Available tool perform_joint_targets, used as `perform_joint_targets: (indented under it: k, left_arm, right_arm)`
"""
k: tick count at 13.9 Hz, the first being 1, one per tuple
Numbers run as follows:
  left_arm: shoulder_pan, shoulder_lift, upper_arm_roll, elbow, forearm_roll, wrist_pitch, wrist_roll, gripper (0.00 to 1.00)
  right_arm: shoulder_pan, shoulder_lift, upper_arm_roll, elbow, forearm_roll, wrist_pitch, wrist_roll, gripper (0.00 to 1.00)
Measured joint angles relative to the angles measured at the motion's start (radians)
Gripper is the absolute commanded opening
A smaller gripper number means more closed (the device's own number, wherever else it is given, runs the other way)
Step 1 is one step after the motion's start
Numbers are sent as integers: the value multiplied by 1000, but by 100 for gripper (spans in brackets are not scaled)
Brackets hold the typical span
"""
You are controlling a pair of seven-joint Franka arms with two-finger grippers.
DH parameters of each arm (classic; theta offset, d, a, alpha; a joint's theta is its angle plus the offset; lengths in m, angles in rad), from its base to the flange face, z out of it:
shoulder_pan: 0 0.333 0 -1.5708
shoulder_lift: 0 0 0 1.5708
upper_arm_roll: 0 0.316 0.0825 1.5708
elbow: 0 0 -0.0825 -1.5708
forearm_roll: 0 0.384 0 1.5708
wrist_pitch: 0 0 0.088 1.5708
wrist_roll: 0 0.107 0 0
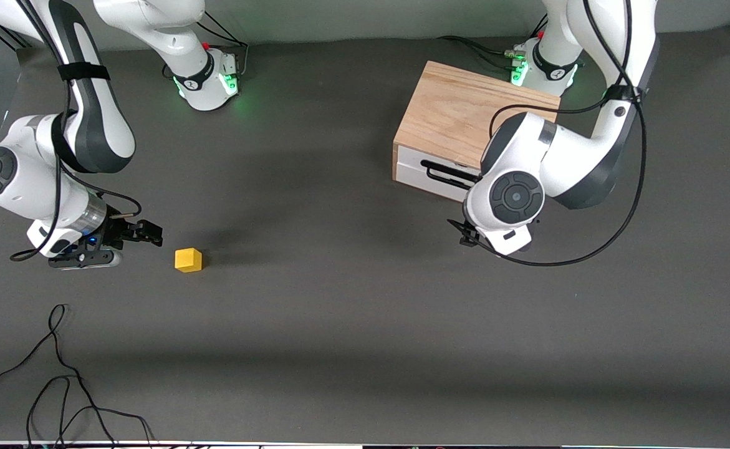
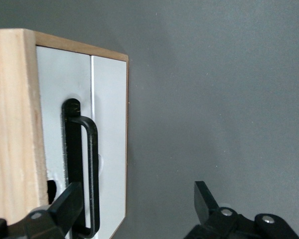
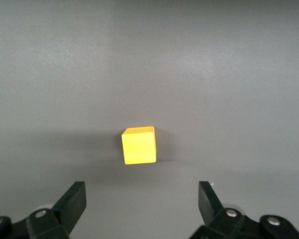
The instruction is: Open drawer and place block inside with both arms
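Facing the small yellow cube block (image 3: 138,145) on the dark grey worktop (image 1: 352,312), the right claw (image 3: 139,201) is spread apart; the left claw (image 2: 139,204), also apart, is seen in front of the white-fronted drawer's (image 2: 109,144) black wire handle (image 2: 87,174). No writing is legible.

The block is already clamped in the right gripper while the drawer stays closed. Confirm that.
Not clamped. The right wrist view shows the block resting on the table, clear of the open right gripper. The drawer is indeed closed.

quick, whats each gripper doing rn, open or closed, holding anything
Left gripper: open, holding nothing, in front of the drawer by its handle.
Right gripper: open, holding nothing, beside the block.
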Motion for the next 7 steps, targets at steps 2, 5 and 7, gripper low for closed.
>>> perform_joint_targets:
  k: [2, 5, 7]
  left_arm:
    - [-2, 6, 0, -18, -1, 21, -4, 100]
    - [-10, 11, 0, -39, -2, 37, -8, 100]
    - [-20, 22, 0, -63, -2, 37, -8, 100]
  right_arm:
    - [0, 4, 0, -27, 0, 26, -2, 100]
    - [1, 49, 2, -79, 0, 162, -9, 100]
    - [13, 119, 4, -102, 0, 273, -17, 100]
